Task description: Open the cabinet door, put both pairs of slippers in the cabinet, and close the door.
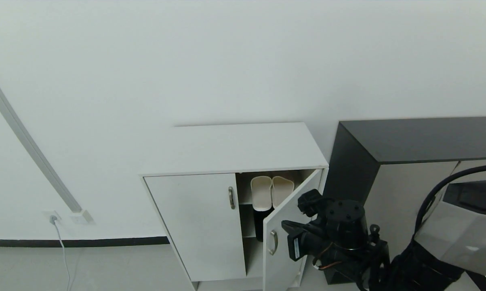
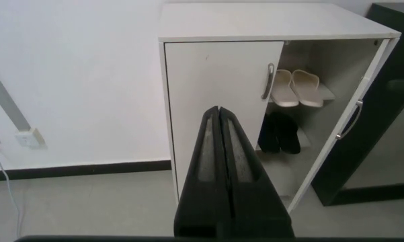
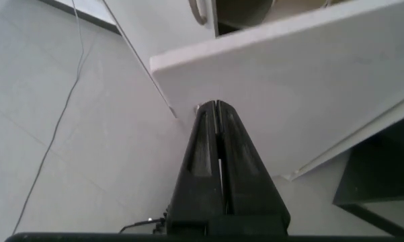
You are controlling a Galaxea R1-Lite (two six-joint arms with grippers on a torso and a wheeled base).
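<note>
The white cabinet [image 1: 234, 147] has its left door [image 1: 194, 222] closed and its right door [image 1: 283, 226] swung partly open. A white pair of slippers [image 1: 272, 190] lies on the upper shelf, and a black pair [image 2: 280, 131] on the shelf below. My right gripper [image 3: 216, 106] is shut, its tips against the open door's white outer face [image 3: 309, 87]. In the head view the right wrist [image 1: 341, 226] sits just right of that door. My left gripper [image 2: 218, 111] is shut on nothing and hangs in front of the cabinet, apart from it.
A dark cabinet [image 1: 420, 137] stands against the white one's right side, close behind the open door. A wall socket with a cable [image 1: 53, 220] is at the left, with bare floor [image 1: 85, 266] beneath it.
</note>
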